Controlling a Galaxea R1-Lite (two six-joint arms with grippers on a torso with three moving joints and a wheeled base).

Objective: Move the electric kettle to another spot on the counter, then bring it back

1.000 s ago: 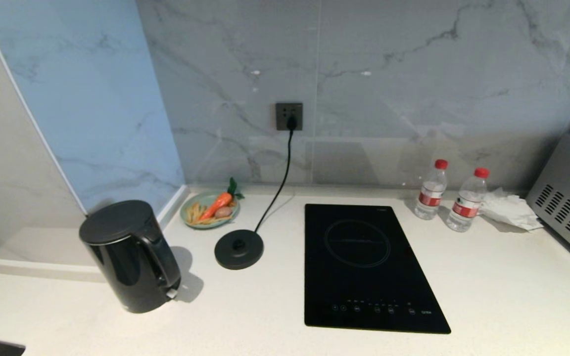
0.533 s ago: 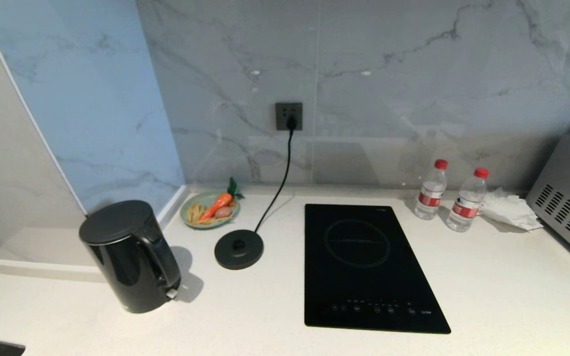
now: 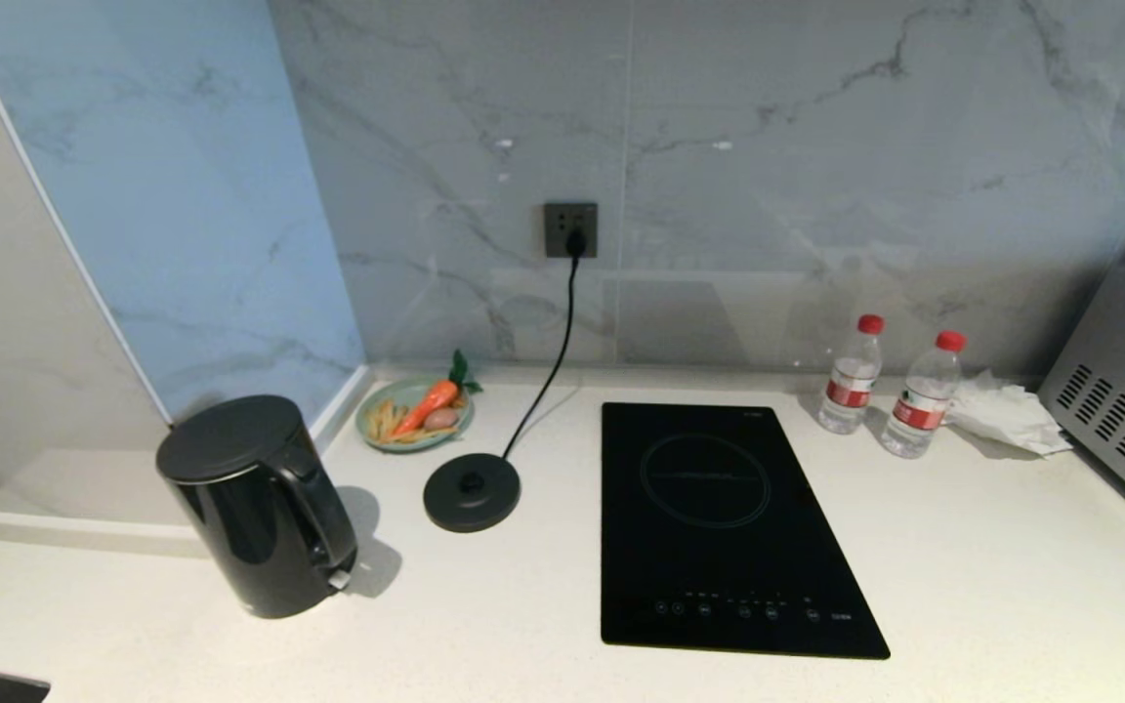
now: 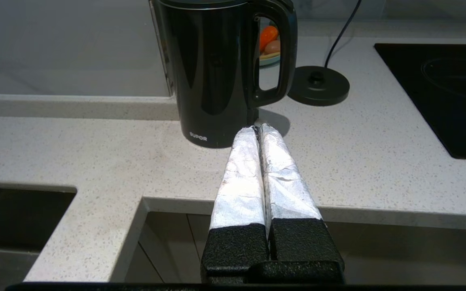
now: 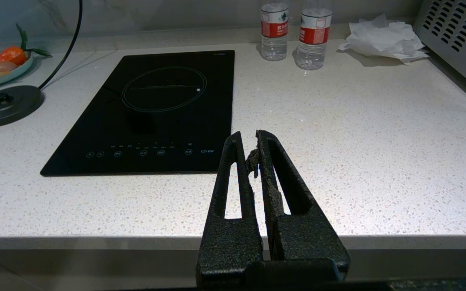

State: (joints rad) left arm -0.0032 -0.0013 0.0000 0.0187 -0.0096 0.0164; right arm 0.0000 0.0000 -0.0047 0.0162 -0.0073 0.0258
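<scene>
Nothing has moved since the earlier frame: the electric kettle (image 3: 255,503) stands upright at the bench's (image 3: 963,547) near left, off its base disc (image 3: 472,491). Both the left gripper (image 4: 259,128) and right gripper (image 5: 246,137) hang short of the bench edge, fingers closed on nothing, so the left should open wide first and approach level toward the loop handle (image 4: 283,48)

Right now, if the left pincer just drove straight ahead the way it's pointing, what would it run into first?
Most likely the electric kettle. The left pincer, shut and empty, points at the kettle's lower body beside the handle, above the counter. Nothing shows between them, though depth is hard to judge.
</scene>
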